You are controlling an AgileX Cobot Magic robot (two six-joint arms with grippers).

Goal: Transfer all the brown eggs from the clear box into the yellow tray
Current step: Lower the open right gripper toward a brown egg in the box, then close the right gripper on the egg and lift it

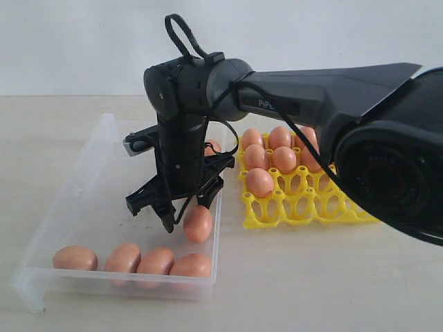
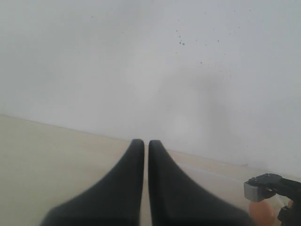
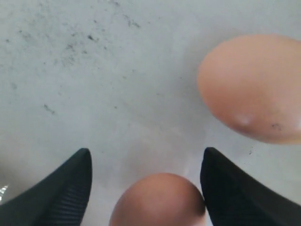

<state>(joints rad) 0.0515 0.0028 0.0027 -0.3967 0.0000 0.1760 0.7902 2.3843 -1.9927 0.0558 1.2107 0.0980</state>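
Risks a skewed pinch, or a shove that sends a neighbour rolling, on closing the right gripper (image 1: 169, 211), spread wide low in the clear box (image 1: 62, 207) with one of the brown eggs (image 3: 160, 200) loose between its fingers, touching one, and another egg (image 3: 254, 87) lying near. Leaves four more eggs (image 1: 123, 257) along the box's near wall and shows seven seated in the yellow tray (image 1: 304, 207) beside the box. Hides one egg (image 1: 213, 145) partly behind the arm, covers the tray's right side, and gives the left gripper (image 2: 146, 143) only as two fingers pressed together on nothing.
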